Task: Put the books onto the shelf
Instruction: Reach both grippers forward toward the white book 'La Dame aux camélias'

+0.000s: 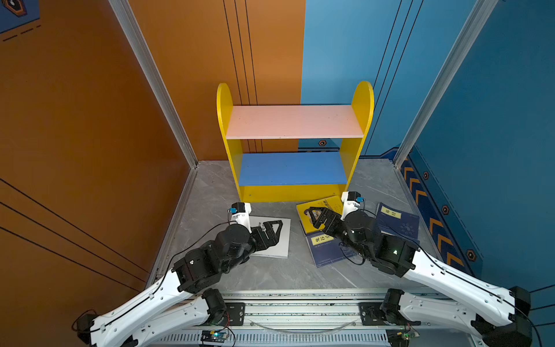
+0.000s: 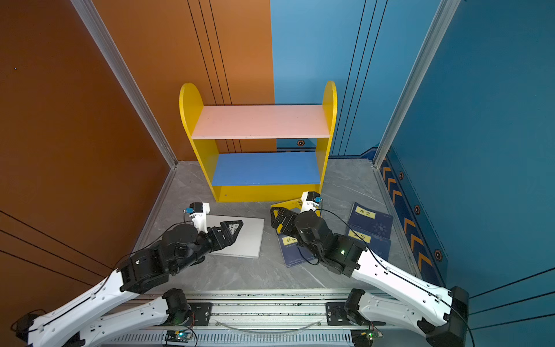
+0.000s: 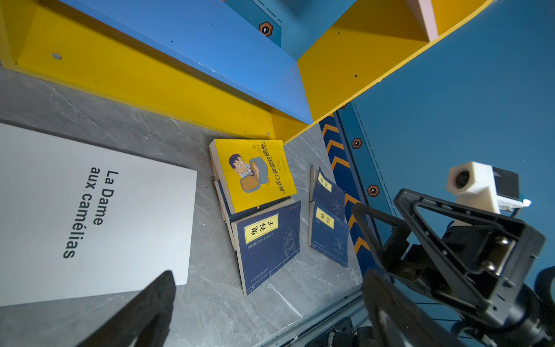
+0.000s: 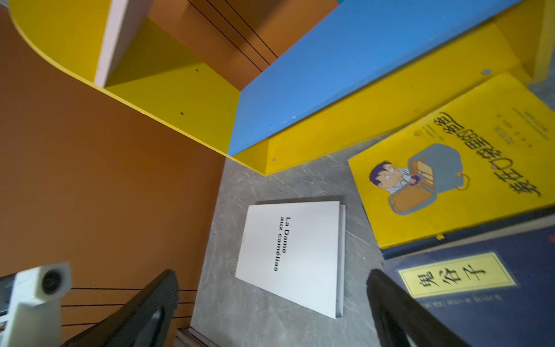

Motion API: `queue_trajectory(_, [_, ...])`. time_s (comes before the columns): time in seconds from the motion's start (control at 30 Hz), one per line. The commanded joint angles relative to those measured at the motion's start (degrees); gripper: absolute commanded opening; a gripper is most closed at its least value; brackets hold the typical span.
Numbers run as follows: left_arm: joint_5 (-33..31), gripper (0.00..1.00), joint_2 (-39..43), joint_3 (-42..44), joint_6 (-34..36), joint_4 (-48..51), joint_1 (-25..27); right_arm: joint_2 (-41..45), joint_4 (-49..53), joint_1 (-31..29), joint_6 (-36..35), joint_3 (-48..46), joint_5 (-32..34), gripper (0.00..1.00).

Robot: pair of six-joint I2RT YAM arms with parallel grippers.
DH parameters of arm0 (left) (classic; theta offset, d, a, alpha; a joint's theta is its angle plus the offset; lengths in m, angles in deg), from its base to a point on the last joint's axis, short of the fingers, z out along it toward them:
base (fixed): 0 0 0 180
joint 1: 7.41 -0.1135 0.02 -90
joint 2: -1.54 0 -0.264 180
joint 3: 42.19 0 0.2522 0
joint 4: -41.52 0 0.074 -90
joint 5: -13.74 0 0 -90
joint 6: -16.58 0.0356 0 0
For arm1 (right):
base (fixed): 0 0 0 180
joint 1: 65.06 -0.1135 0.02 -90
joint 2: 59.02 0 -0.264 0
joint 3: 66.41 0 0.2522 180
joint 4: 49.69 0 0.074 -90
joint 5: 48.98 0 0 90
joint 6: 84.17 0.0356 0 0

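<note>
The shelf stands at the back of the table, with nothing on its pink upper board or its blue lower board. A large white book lies flat at the front left. My left gripper hovers open over it and holds nothing. A yellow book lies on a navy book. My right gripper hangs open above them, empty. Two more navy books overlap at the right.
The grey marble tabletop is boxed in by an orange wall on the left and a blue wall on the right. Aluminium posts stand at the back corners. A metal rail runs along the front edge.
</note>
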Motion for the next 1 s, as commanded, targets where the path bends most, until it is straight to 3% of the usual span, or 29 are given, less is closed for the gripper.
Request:
queue_trajectory(0.0, [-3.4,0.98,-1.6,-0.2,-0.6,1.4,1.1,-1.5,6.7,-0.8,5.8,0.1,4.1,1.00])
queue_trajectory(0.1, [-3.7,0.98,-1.1,-0.7,2.3,0.1,0.4,-4.1,7.5,-1.0,7.8,-0.3,5.1,1.00])
queue_trajectory(0.2, [-2.2,0.98,1.6,-0.8,-0.3,5.2,-3.7,-7.8,7.8,-0.7,10.2,0.2,5.5,1.00])
queue_trajectory(0.27, [3.2,0.98,4.2,-0.6,0.0,8.8,-9.7,-10.6,6.3,-0.5,11.6,0.6,4.9,1.00])
queue_trajectory(0.4, [20.5,0.98,6.0,2.1,3.9,14.8,-29.2,-17.7,4.1,-0.2,15.3,2.0,3.6,1.00])
queue_trajectory(0.5, [35.8,0.98,1.6,5.5,9.3,16.3,-42.6,-23.3,3.1,-0.5,17.4,3.9,0.9,1.00])
queue_trajectory(0.6, [44.0,0.98,-5.1,6.7,17.5,18.2,-52.2,-27.8,1.6,-0.8,18.6,5.2,-1.6,1.00])
queue_trajectory(0.73, [35.8,0.98,-13.0,4.4,26.8,21.0,-54.5,-32.1,-1.8,-0.8,18.5,5.6,-4.1,1.00])
queue_trajectory(0.87, [36.9,0.98,-19.7,4.0,29.2,19.0,-58.9,-35.4,-2.4,-0.2,19.0,6.1,-6.7,1.00])
queue_trajectory(0.97, [34.4,0.98,-22.7,3.6,31.0,19.0,-60.4,-37.5,-4.4,0.2,18.6,6.3,-8.9,1.00])
